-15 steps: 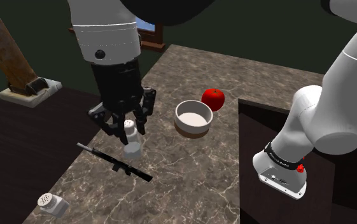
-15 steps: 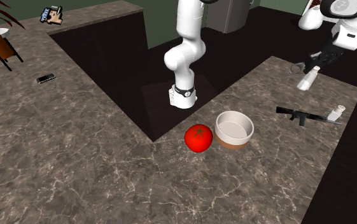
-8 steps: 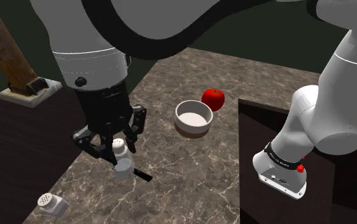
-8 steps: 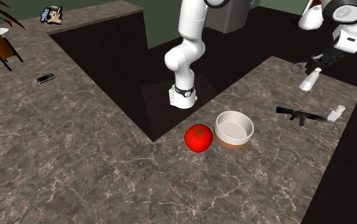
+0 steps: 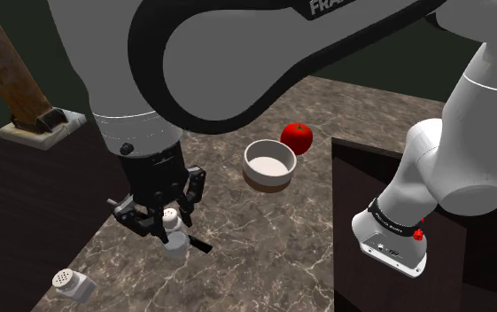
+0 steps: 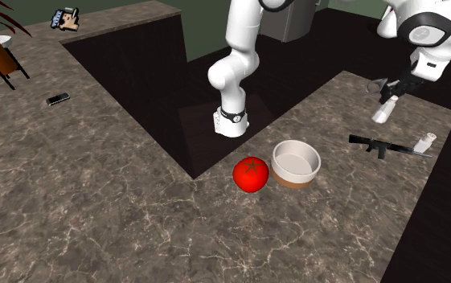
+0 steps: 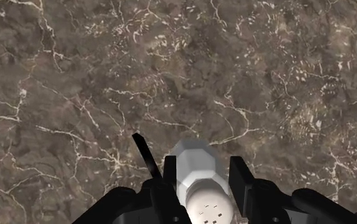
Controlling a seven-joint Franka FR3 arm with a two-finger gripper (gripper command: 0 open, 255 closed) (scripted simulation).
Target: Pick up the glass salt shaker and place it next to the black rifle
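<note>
One salt shaker (image 5: 176, 237) hangs clasped in the hand (image 5: 168, 222) near the black rifle (image 6: 380, 145), a second shaker (image 5: 72, 283) lying beyond.

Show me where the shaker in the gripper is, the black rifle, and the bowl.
Held shaker (image 7: 196, 167): wrist view, on its white faceted body.
Black rifle (image 6: 379, 145): second exterior view, on the thick middle part.
Bowl (image 5: 267, 182): shoulder view, on its outer wall.

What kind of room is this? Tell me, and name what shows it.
Likely a kitchen: a marbled stone counter wrapping round a corner, with a bowl and a tomato on it.
</note>
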